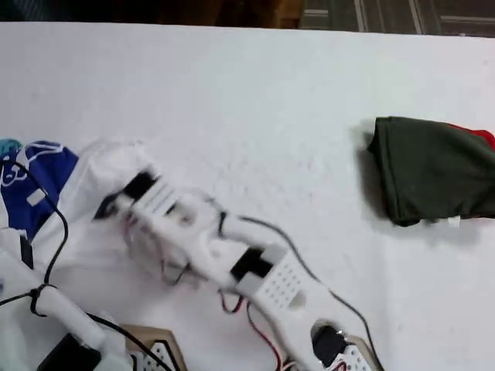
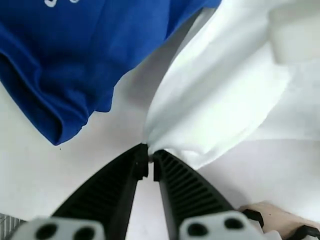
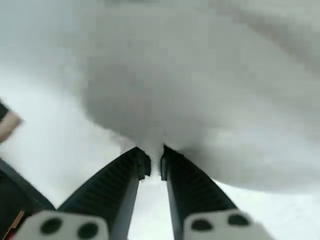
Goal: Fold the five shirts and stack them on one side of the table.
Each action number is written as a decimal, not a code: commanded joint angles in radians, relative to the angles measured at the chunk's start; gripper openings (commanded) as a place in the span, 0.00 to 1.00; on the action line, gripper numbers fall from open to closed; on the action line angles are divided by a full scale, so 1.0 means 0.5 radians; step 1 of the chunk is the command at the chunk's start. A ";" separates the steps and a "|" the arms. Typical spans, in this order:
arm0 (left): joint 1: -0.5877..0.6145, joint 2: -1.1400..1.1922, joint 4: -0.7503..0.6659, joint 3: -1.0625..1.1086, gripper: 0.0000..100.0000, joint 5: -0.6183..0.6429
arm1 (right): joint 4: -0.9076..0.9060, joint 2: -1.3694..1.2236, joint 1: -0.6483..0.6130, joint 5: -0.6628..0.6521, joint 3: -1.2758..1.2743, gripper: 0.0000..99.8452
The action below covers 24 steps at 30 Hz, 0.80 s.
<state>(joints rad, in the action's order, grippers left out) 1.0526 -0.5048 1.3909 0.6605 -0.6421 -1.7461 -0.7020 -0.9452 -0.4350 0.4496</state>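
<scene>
A crumpled white shirt lies at the table's left side, partly over a blue shirt with white print. My right gripper is at the white shirt, and the right wrist view shows this gripper shut on a bunch of white shirt. My left gripper is shut on an edge of the white shirt, with the blue shirt just beyond it. At the right edge sits a folded dark green shirt on top of a red shirt.
The white table stretches bare between the two groups of shirts. Cables trail over the cloth at the left. The arm bases and a brown board crowd the near edge. A teal scrap shows at the far left.
</scene>
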 commanded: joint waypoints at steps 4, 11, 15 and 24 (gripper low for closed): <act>0.015 -0.034 -0.018 -0.020 0.03 -0.003 | -0.051 0.183 0.456 0.015 0.071 0.02; 0.012 -0.031 -0.018 -0.020 0.03 -0.003 | -0.044 0.189 1.023 0.009 0.427 0.02; 0.012 -0.031 -0.018 -0.020 0.03 -0.003 | -0.044 0.066 1.355 0.009 0.749 0.02; 0.012 -0.031 -0.018 -0.020 0.03 -0.003 | -0.057 0.008 1.686 0.021 0.899 0.02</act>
<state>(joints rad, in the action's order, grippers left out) 1.0541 -0.5048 1.3909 0.6605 -0.6421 -1.7492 -0.7296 -0.1197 -0.4335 0.9007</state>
